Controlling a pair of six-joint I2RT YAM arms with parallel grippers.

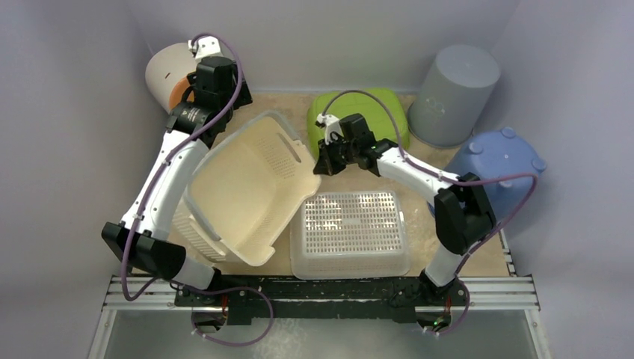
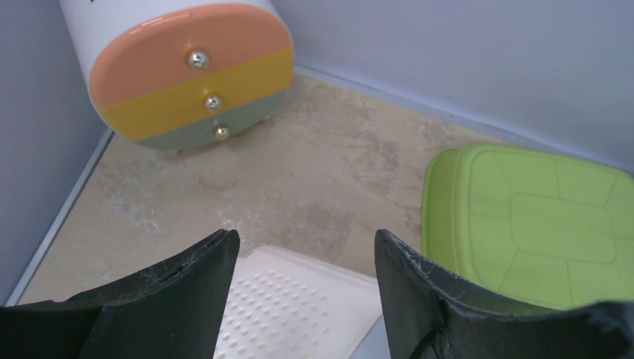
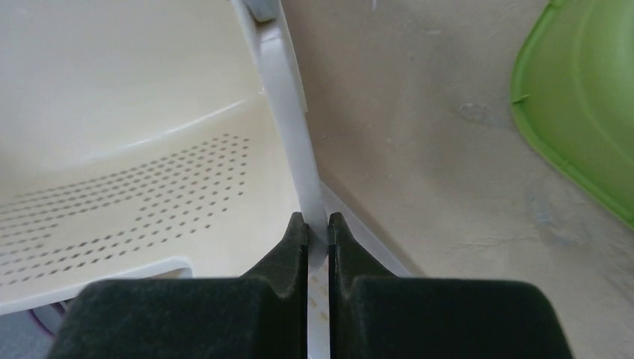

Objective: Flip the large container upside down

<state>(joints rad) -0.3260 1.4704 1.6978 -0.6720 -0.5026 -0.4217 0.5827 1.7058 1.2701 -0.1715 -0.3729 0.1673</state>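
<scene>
Now, R gripper [image 3: 318, 221] clamped on cream container [image 1: 247, 187] rim (tilted); L gripper [image 2: 304, 241] fingers apart

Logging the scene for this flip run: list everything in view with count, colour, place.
large cream perforated plastic basket: 1, cream, left-centre, tilted up on edge
clear perforated plastic crate: 1, translucent, front centre, beside the basket
lime-green plastic tub: 1, green, back centre, bottom up
grey cylindrical bin: 1, grey, back right
blue plastic bucket: 1, blue, right edge
white drum with orange, yellow and grey striped end: 1, back left, on its side
beige tabletop: 1, under everything
left gripper: 1, black, open, over the basket's rear rim
right gripper: 1, black, shut on the basket's rim
</scene>
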